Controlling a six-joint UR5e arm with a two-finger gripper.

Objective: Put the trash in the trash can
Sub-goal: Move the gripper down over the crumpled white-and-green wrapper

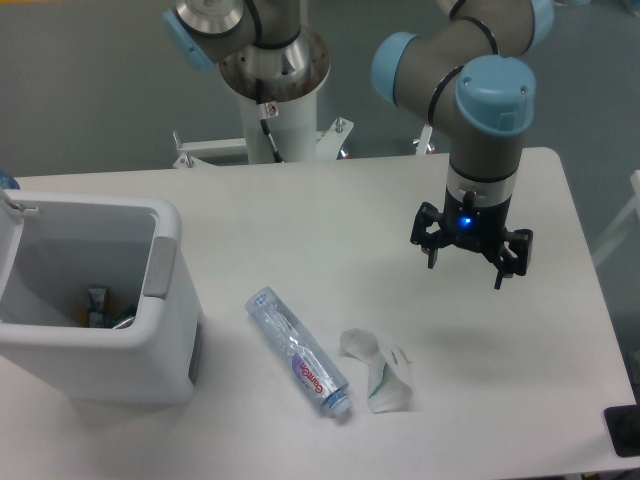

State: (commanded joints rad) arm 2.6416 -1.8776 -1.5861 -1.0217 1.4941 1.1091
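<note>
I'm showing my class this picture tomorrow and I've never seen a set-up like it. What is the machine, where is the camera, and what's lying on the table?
It is a single robot arm with grey tubes and blue joint caps. One fixed camera looks down at the white table from the front. The arm ends in a black gripper hanging above the table, open and holding nothing. On the table lie a crushed clear bottle with a red-purple label, and beside it a crumpled clear wrapper. At the left stands a large white trash can, with a few items already inside.
</note>
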